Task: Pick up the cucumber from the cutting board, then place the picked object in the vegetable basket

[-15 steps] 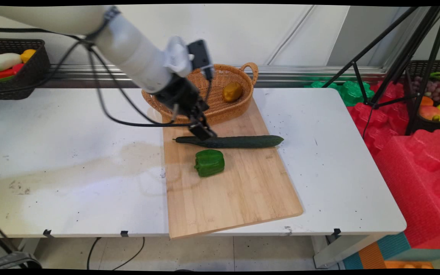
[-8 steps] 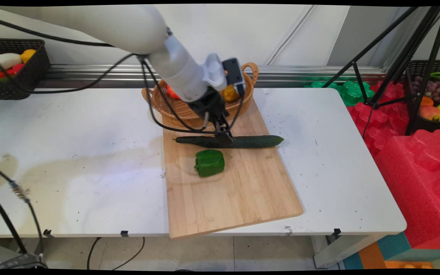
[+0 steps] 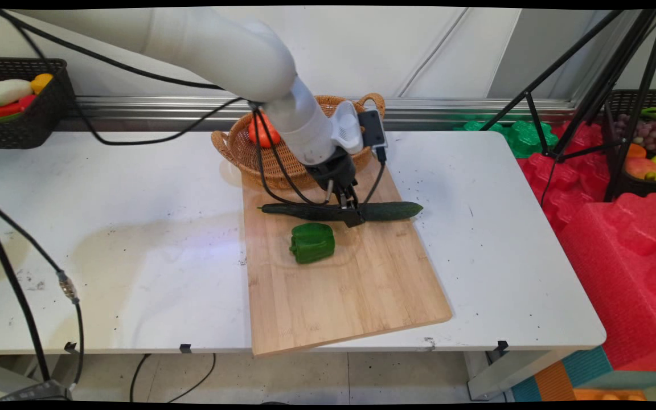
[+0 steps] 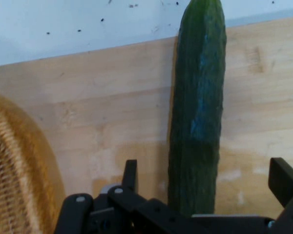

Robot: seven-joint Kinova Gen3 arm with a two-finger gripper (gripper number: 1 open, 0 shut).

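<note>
Black claw (image 3: 353, 216), fingers spread apart, now astride cucumber (image 3: 388, 210) mid-length near cutting board's (image 3: 351, 296) far edge, having slid rightward along it.

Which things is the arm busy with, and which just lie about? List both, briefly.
In hand: cucumber, lying on the board, with the open jaws either side of it.
Lying about: pepper; basket with a red-orange item inside; table.
</note>
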